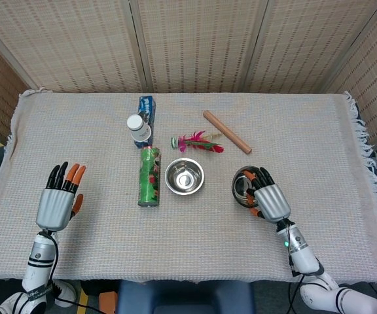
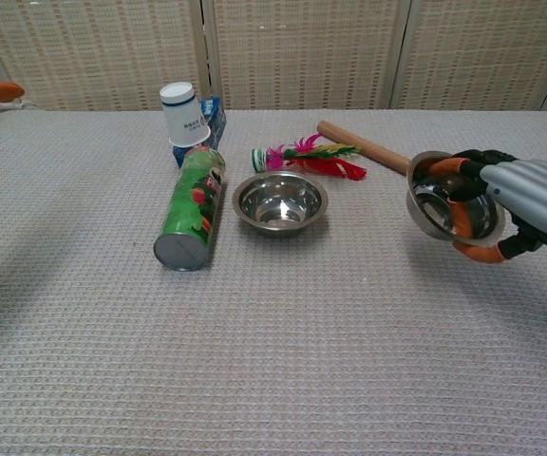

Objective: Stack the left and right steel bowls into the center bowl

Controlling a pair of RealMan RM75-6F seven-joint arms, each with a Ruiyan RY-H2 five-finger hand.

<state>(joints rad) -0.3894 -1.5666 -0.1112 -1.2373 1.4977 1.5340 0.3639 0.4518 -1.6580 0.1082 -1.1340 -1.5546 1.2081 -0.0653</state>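
**A:** Talk me through it, starting at the hand.

**B:** My right hand (image 2: 516,204) is clamped on the right steel bowl (image 2: 447,195): fingers (image 2: 456,167) hooked over the far rim, thumb underneath, bowl tipped up on edge with its mouth facing the center. It looks lifted clear of the cloth, though I can't be sure the low edge isn't brushing it.

**A:** How does it feel it'll carry?

**B:** I judge it light, rigid and slick. Polished steel, thin wall, so nothing gives, and the risk is it swivels or slides out of a rim pinch. The rim is the only real place to take it, and that's where I have it. Steel on steel will clatter, so I'd level it before lowering.

**A:** Where's the target?

**B:** The center bowl (image 1: 184,176) sits at nine o'clock from my hand in the head view, mouth up, just beside a green can (image 1: 149,176) lying on its side. I don't see a third bowl anywhere.

**A:** And the other hand?

**B:** My left hand (image 1: 56,203) hovers far out at nine o'clock, fingers spread, holding nothing.

**A:** What do the views disagree on?

**B:** The head view hides most of my bowl under the hand; the chest view shows the tilt and grip, but only the fingertips of the left hand.
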